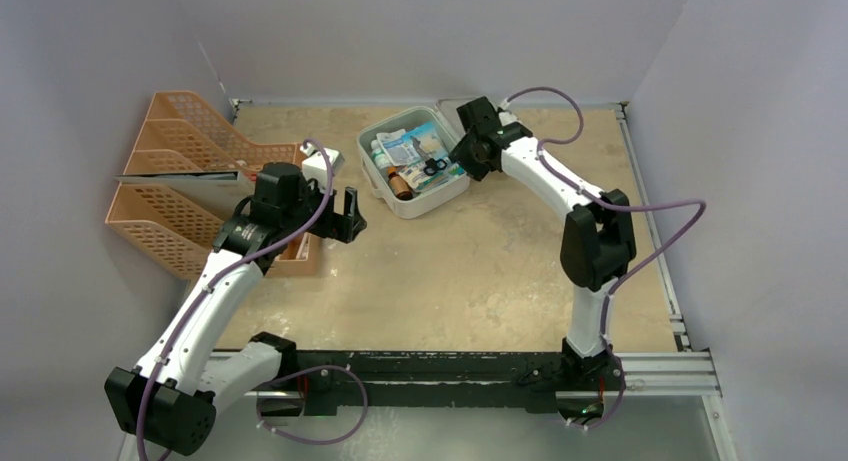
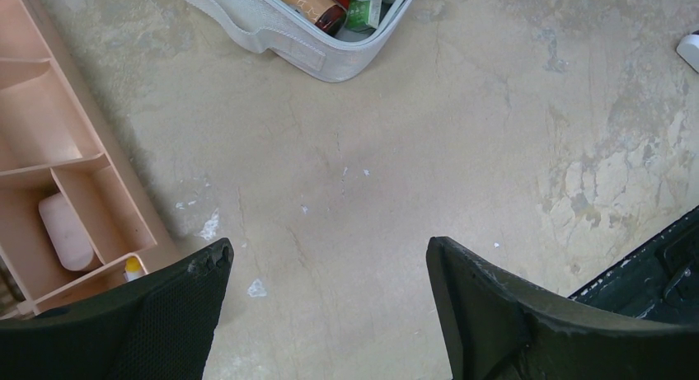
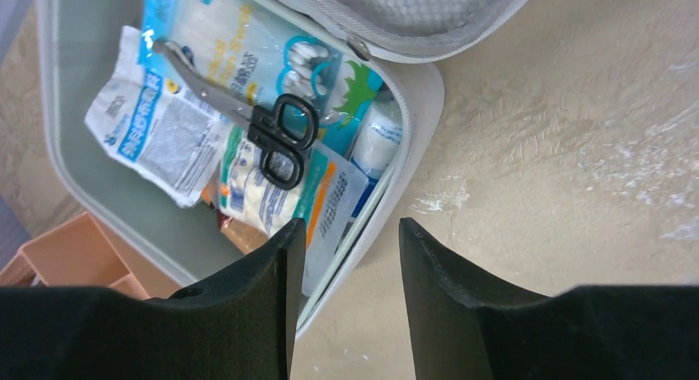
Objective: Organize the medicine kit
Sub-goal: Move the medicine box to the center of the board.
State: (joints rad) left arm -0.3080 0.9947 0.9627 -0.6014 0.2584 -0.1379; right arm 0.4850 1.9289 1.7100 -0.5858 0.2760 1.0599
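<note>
The medicine kit (image 1: 418, 209) lies open at the back middle of the table, a pale grey case with its lid (image 3: 412, 9) swung back. Inside are packets, a brown bottle (image 2: 309, 2), a white roll (image 3: 377, 137) and black-handled scissors (image 3: 276, 137) on top. My right gripper (image 3: 352, 225) hovers over the kit's right rim (image 3: 416, 100), open, with nothing between its fingers. My left gripper (image 2: 330, 252) hangs wide open and empty above bare table, left of and in front of the kit (image 2: 280, 38). From above, the left gripper (image 1: 348, 216) and the right gripper (image 1: 462, 153) flank the case.
Orange mesh file trays (image 1: 170, 171) stand at the back left. A small orange divided box (image 2: 49, 149) sits under my left arm, holding a white rounded item (image 2: 66, 232). Walls close in the table on three sides.
</note>
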